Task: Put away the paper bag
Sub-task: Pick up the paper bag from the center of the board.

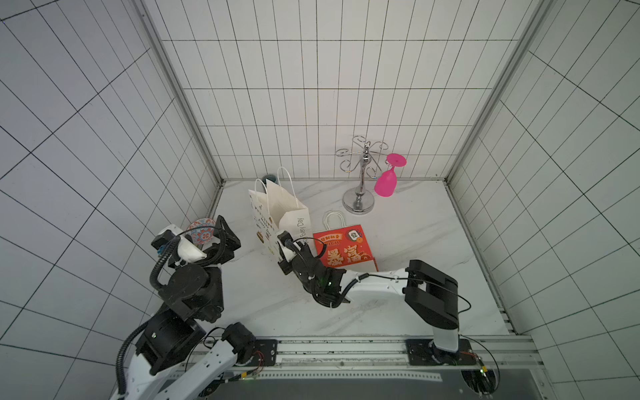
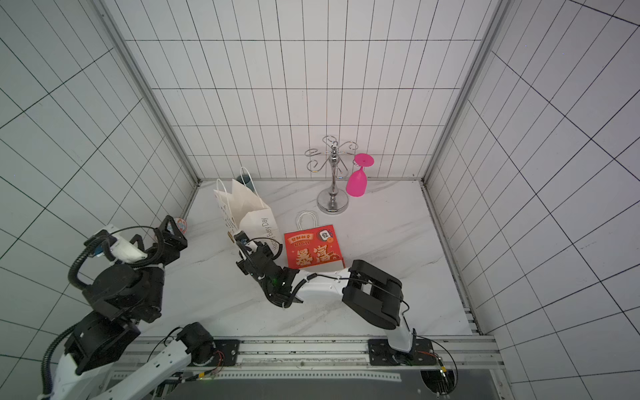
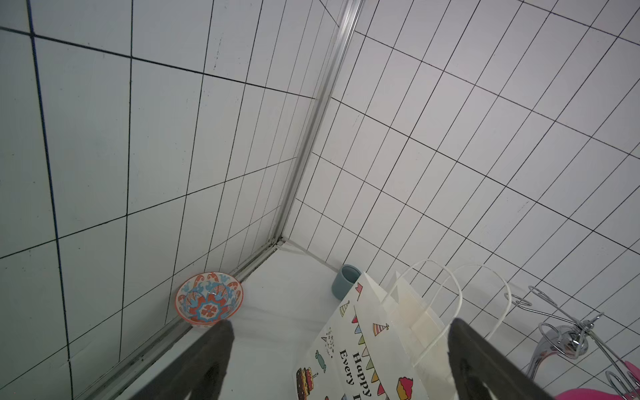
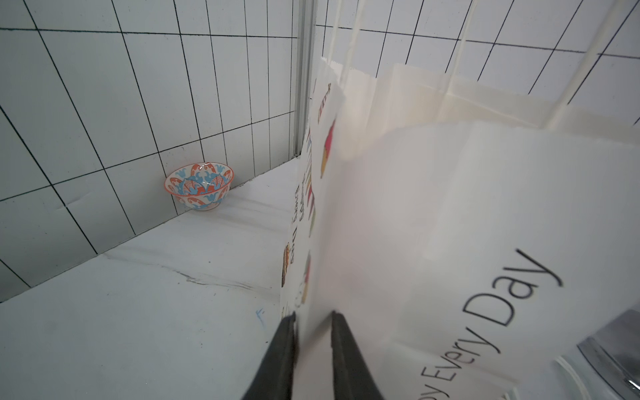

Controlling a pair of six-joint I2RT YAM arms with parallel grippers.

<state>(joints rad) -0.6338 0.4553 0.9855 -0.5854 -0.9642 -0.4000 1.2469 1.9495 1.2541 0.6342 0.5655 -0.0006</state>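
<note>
White paper bag (image 1: 282,211) stands upright with its mouth open on the marble worktop (image 1: 415,242), red paper bag (image 1: 346,247) flat just beside it, right claw (image 1: 280,252) at the white bag's near lower corner, grip not readable here. Left claw (image 1: 229,235) sits by the patterned bowl (image 1: 201,232) at the left wall, apart from both bags. At the back, a blue-grey cup (image 1: 269,178) peeks past the white bag, and a chrome glass rack (image 1: 359,194) has a pink wine glass (image 1: 386,183) hanging upside down.

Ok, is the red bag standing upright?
No, the red paper bag lies flat on the table, printed face up, beside the standing white bag.
</note>
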